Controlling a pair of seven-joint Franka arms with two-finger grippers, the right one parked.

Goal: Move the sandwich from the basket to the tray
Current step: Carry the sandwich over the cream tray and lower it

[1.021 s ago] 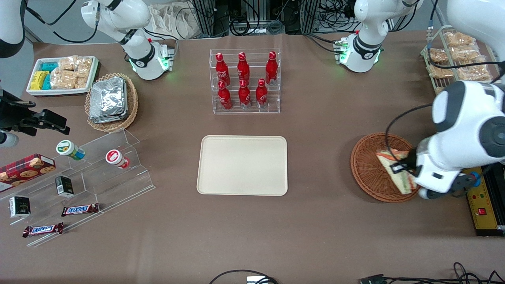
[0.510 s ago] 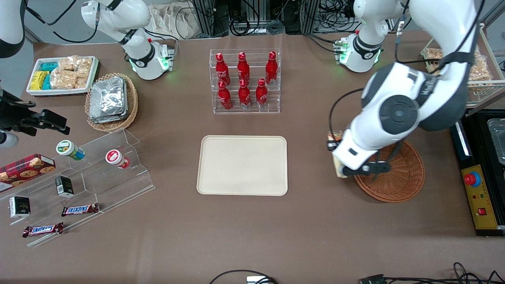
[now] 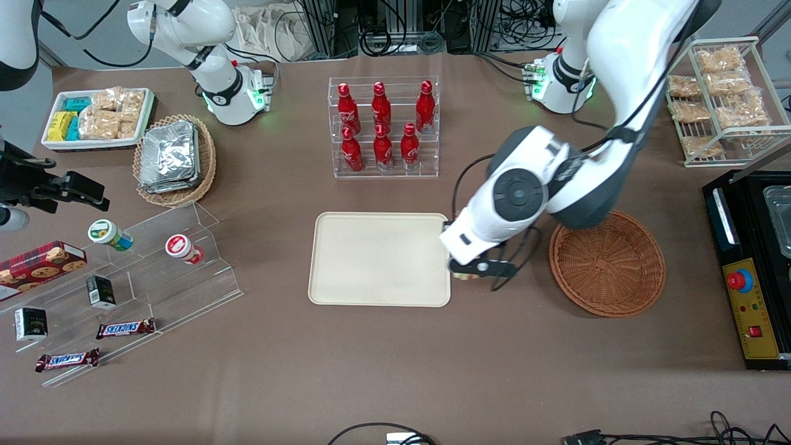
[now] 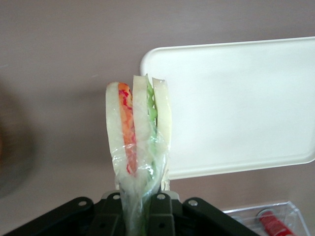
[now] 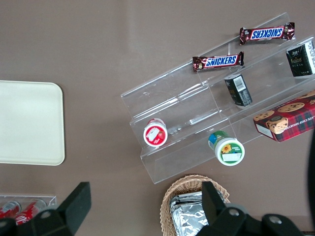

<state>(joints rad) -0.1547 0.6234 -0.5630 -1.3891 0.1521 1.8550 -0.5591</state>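
— Holding anything, that left arm's gripper [image 3: 474,269]?
— Yes. Its fingers [image 4: 158,209] are clamped on the bottom of the sandwich [image 4: 137,142], which stands upright between them in its clear wrap: pale bread slices, an orange-red layer on one side, green on the other.
— Where is the gripper over the table?
— Above the brown tabletop, just beside the edge of the tray [image 3: 379,259] that faces the basket [image 3: 607,262]. From the front camera the wrist covers most of the sandwich; only a small bit peeks out under the gripper.
— And the wrist camera?
— It shows the tray's rounded corner [image 4: 231,108] just past the sandwich, with bare cream surface.
— The basket?
— It sits toward the working arm's end of the table, well apart from the gripper, with nothing visible in it.
— Anything else nearby?
— A clear rack of red bottles [image 3: 383,127] stands farther from the front camera than the tray.
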